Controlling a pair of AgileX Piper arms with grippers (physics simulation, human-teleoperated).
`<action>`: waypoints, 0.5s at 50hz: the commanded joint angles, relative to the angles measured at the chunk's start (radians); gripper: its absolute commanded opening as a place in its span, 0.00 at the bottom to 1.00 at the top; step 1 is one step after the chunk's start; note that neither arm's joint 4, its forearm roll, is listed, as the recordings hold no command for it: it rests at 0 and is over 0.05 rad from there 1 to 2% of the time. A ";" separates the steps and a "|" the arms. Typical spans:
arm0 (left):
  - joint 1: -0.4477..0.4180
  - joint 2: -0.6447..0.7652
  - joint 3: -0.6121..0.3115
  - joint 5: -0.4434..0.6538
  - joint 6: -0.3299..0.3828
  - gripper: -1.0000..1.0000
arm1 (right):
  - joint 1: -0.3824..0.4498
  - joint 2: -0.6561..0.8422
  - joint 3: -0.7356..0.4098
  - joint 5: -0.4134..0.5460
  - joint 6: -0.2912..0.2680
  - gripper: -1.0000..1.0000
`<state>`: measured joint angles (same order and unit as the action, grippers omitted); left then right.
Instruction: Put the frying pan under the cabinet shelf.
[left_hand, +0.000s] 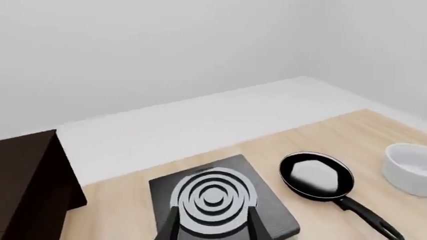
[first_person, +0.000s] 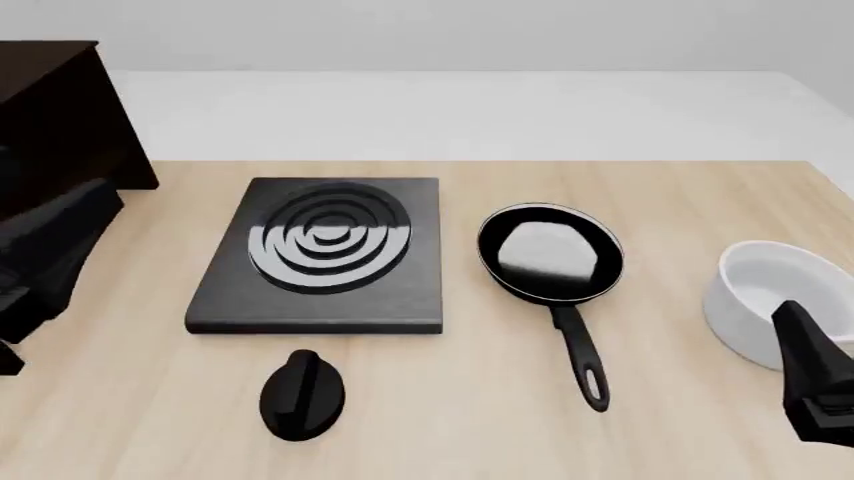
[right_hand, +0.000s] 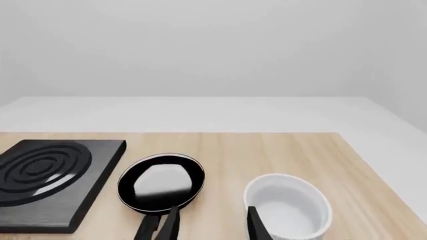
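Frying pan (first_person: 550, 254) flat on the light wood worktop (first_person: 441, 410), between the black stove plate (first_person: 320, 255) on its left and the white bowl (first_person: 781, 300) on its right, handle pointing toward the arms. Cabinet shelf (first_person: 60, 120) at far left, well apart from the pan. Ridged black knob (first_person: 302, 394) near the stove's front edge. Left pincer (left_hand: 212, 225) wide, holding nothing, above the stove. Right pincer (right_hand: 212, 225) wide, empty, between pan handle and bowl
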<state>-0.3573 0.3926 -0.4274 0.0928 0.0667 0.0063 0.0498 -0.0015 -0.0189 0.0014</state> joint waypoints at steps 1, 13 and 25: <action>-0.184 0.316 -0.201 -0.006 0.011 1.00 | 0.000 0.005 0.001 -0.002 0.000 1.00; -0.293 0.458 -0.306 -0.030 -0.028 1.00 | -0.003 -0.025 0.001 0.020 0.003 1.00; -0.404 0.605 -0.370 -0.024 -0.187 1.00 | -0.001 -0.024 0.001 0.021 0.005 1.00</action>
<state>-0.6701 0.8736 -0.7303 0.0677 -0.0297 0.0042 0.0295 -0.0010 -0.0022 0.0048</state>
